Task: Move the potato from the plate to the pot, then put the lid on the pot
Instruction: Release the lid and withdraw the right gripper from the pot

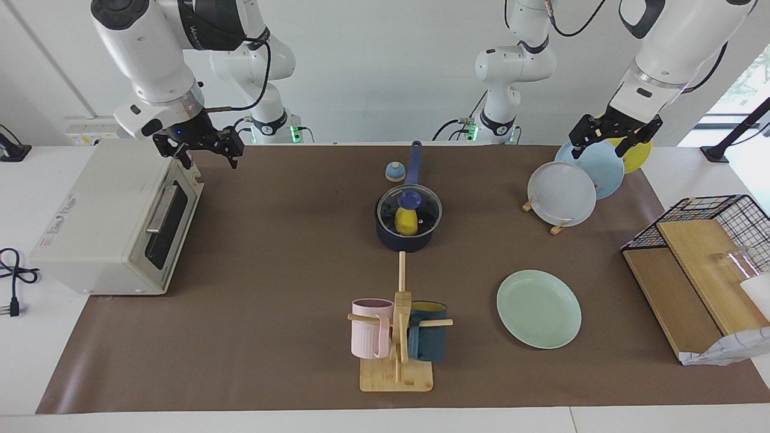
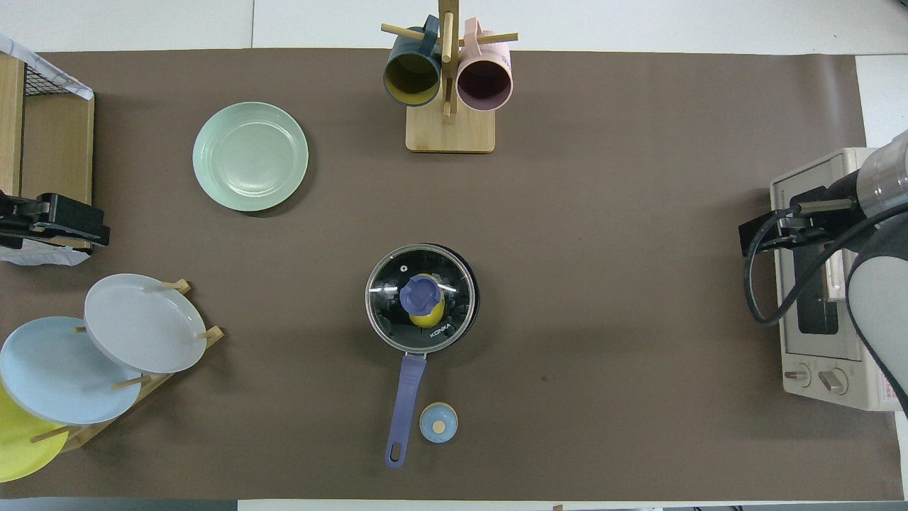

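Closest to the facing camera, we saw the wooden mug rack [image 1: 397,361], a pink mug [image 1: 370,328] and a dark teal mug [image 1: 428,338] hanging on its pegs. By size, the brown mat [image 1: 271,270] came first, covering most of the table. Next was the white toaster oven [image 1: 114,222] at the right arm's end, with the right gripper [image 1: 207,157] raised over its top edge, fingers spread apart and holding nothing. At the left arm's end stood a wire-and-wood basket [image 1: 704,252] and an upright plate rack [image 1: 577,180] carrying grey, light blue and yellow plates. The left gripper [image 1: 615,141] hung over that rack, its fingers likewise apart and empty.

We found the mint-green plate [image 1: 539,308] bare, lying flat and farther from the robots than the rack. The pot [image 1: 406,237] sat mid-table, its long blue handle [image 2: 401,411] pointing toward the robots. The glass lid [image 1: 409,208] rested on the pot's rim, slightly off-centre in the overhead view, and through it we saw the potato [image 1: 407,222] inside. A small blue-topped bell [image 1: 395,172] stood just beside the handle.
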